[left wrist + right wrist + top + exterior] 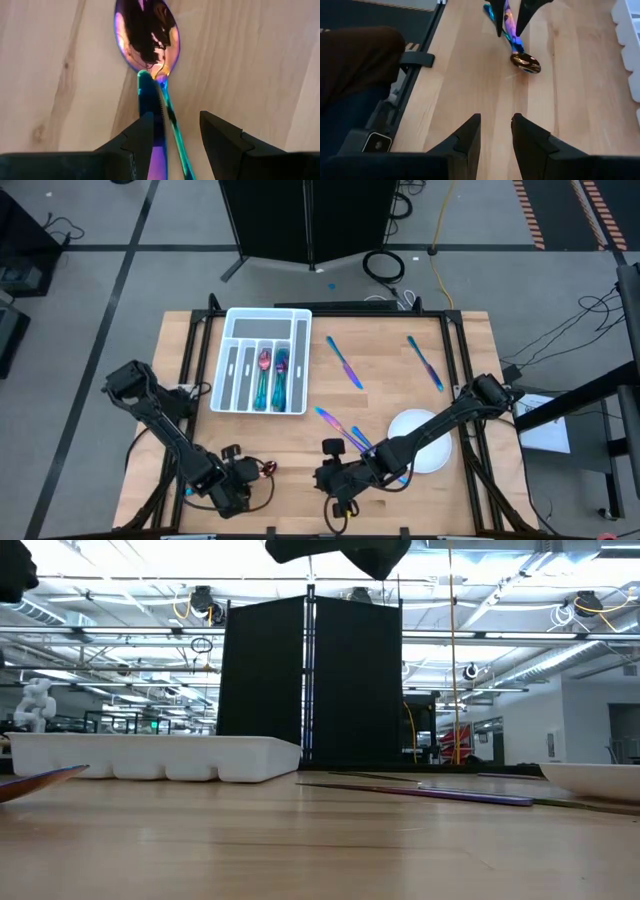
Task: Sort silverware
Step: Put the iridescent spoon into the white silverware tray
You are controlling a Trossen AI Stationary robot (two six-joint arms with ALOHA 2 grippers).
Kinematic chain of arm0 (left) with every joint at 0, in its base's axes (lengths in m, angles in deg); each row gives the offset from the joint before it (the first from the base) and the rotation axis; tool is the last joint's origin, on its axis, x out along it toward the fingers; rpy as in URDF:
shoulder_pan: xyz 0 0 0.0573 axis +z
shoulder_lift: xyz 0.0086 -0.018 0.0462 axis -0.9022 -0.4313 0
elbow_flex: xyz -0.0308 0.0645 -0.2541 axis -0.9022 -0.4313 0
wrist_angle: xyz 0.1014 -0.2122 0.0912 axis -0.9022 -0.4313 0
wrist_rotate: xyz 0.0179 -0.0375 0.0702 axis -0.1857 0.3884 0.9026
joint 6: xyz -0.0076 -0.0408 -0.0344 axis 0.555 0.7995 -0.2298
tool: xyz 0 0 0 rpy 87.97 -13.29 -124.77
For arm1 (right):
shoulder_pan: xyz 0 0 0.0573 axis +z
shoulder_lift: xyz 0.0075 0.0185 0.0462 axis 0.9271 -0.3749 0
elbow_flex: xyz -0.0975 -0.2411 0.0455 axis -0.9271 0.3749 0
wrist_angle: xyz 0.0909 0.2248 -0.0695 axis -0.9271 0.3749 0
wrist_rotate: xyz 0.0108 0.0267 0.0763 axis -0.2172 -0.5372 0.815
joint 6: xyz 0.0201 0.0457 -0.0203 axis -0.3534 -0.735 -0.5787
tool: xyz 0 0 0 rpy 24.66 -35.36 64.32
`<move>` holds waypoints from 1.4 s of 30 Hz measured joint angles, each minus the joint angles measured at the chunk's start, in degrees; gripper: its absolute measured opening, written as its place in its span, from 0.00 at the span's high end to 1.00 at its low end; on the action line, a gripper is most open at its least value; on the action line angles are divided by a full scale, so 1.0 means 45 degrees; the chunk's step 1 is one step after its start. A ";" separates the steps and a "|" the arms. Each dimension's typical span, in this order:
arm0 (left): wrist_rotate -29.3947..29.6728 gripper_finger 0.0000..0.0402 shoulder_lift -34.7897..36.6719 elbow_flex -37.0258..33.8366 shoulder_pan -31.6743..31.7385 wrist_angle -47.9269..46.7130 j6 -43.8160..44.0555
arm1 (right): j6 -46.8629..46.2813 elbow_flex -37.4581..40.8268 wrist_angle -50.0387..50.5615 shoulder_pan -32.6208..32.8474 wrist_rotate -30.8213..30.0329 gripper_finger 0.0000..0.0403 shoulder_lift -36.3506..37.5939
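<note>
No readable writing anywhere. Left gripper (172, 142) fingers apart, straddling spoon (146, 37) handle on tabletop (400, 380). Right gripper (495, 135) slightly apart, empty.

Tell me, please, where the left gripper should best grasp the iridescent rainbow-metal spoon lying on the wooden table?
Probably on the slim handle just behind the bowl, coming from above: the iridescent rainbow-metal spoon lies flat, and the left gripper already has one open finger on each side of that handle.

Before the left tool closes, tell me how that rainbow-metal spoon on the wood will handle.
The iridescent rainbow-metal spoon looks rigid, so it should not flex. Its mirror-polished finish and slim handle suggest it could slip or twist between the open left tool. Lying flat on the wooden table, it likely pivots on its bowl if nudged.
</note>
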 joint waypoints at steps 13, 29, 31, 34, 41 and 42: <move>0.0277 0.60 -0.0673 0.0008 0.0024 -0.0086 -0.0010 | -0.0064 -0.0005 -0.0025 -0.0138 0.0025 0.76 0.0000; 0.0340 0.80 -0.0871 0.0017 0.0024 -0.0049 -0.0024 | -0.0049 -0.0005 -0.0076 -0.0109 0.0022 0.76 0.0000; 0.0362 0.86 -0.0871 0.0021 0.0024 -0.0017 -0.0024 | -0.0053 -0.0005 -0.0073 -0.0109 0.0021 0.76 0.0000; 0.0558 0.92 -0.0819 0.0015 0.0017 -0.0021 -0.0036 | -0.0051 -0.0005 -0.0073 -0.0109 0.0020 0.76 0.0000; 0.1043 0.96 -0.0282 0.0554 0.0034 -0.0035 -0.1131 | -0.0049 -0.0005 -0.0071 -0.0109 0.0017 0.76 0.0000; 0.1218 0.96 -0.0168 0.0640 0.0034 -0.0049 -0.1345 | -0.0049 -0.0005 -0.0068 -0.0109 0.0017 0.76 0.0000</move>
